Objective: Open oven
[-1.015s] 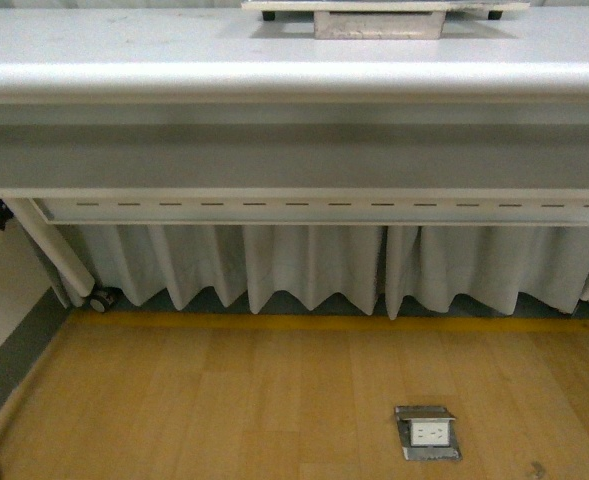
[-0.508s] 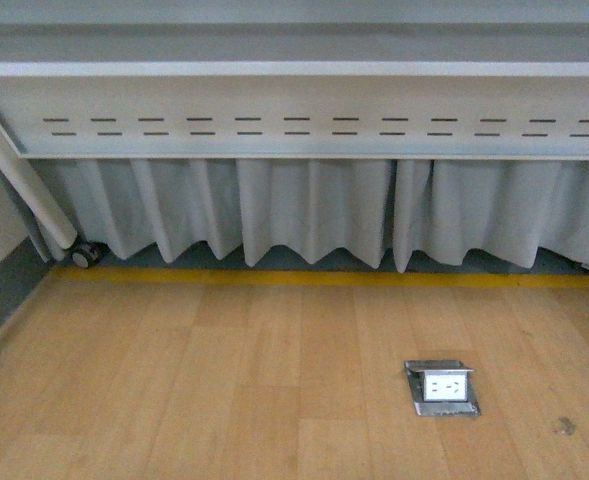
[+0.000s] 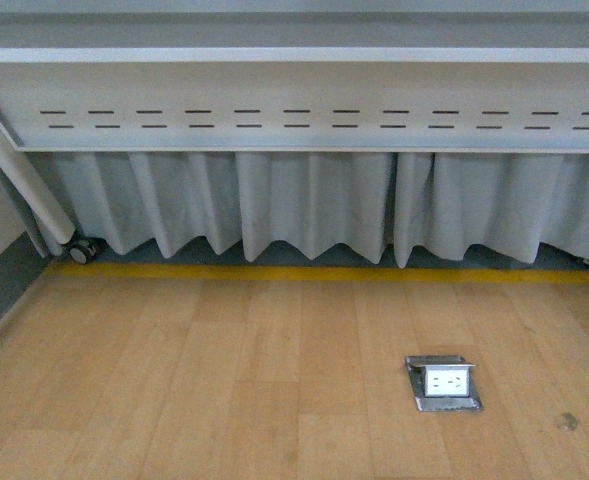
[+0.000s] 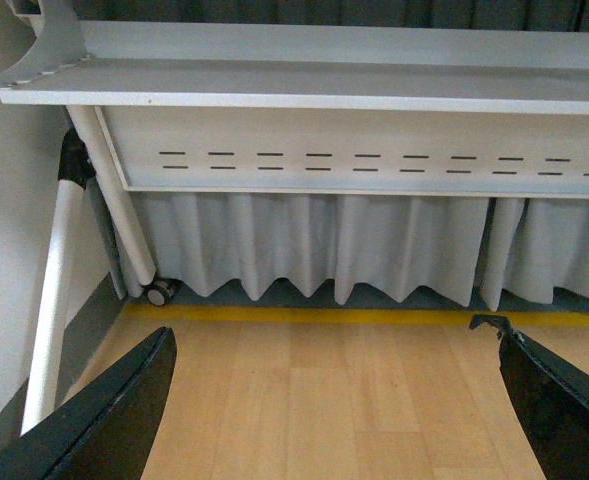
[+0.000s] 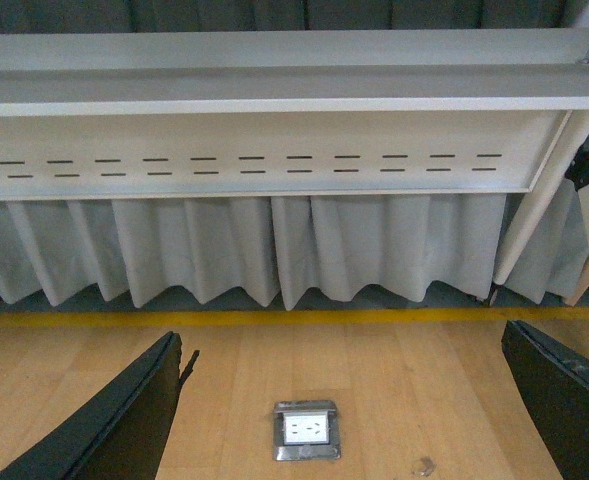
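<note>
The table [image 3: 294, 60] is filling the upper part of every view, seen from below its top: a grey edge and a pale panel [image 3: 304, 118] with two rows of short slots. Beneath it a white pleated curtain [image 3: 304, 210] is hanging down to a yellow stripe [image 3: 274, 272] at the start of the wooden floor [image 3: 174, 380]. A slanting table leg [image 3: 19, 170] is ending in a small caster [image 3: 82, 251].

The left gripper [image 4: 334, 400] is showing its two dark jaws spread wide at the lower corners of its wrist view, with only bare floor and curtain between them. The right gripper [image 5: 344, 410] is likewise holding its jaws wide apart, nothing between them but floor and a metal floor socket [image 5: 306, 430] with its lid flipped up.

The oven is not showing in any view, so its place relative to either pair of jaws cannot be told.

The front view is showing the floor socket but neither arm. The left wrist view is showing the table's rounded end and a white tube with a black joint [image 4: 59, 270] beside the wall; the right wrist view is showing the opposite leg [image 5: 544, 200].
</note>
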{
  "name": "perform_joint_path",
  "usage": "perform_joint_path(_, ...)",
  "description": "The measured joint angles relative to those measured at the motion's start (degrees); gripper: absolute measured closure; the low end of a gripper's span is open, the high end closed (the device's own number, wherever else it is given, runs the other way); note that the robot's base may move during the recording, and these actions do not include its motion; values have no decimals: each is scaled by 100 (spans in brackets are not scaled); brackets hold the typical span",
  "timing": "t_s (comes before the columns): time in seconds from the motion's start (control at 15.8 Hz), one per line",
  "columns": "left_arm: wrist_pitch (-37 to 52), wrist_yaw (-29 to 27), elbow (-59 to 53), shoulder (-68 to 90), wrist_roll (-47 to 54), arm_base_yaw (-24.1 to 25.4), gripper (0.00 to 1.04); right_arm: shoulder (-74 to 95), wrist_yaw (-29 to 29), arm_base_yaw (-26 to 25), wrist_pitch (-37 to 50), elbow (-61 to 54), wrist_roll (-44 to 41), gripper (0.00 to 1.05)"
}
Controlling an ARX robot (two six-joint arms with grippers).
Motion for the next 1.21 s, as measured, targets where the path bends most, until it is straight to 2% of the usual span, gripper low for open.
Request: perform_joint_path(1.21,0,2,0,0,0,0,7,0,0,0,0,0,0,6)
